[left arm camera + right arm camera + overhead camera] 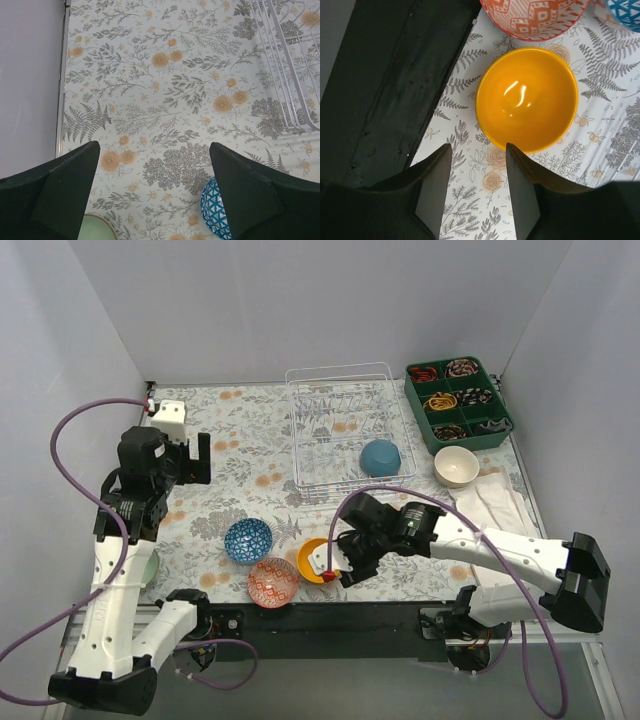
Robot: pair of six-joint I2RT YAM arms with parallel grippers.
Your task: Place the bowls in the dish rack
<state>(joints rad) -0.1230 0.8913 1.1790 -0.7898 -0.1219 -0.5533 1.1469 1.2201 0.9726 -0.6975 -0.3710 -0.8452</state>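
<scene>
Setting: a robot lab test cell, not a home kitchen.
Enclosure: plain pale walls (320,300) box the table in on three sides.
Rig: left arm (112,585) and right arm (500,555) bolted at the near edge, with purple cables (60,455) looping loose.
Props: floral cloth (250,440), rack (338,370) and bowls (381,457), kitchen things on a bench.
</scene>
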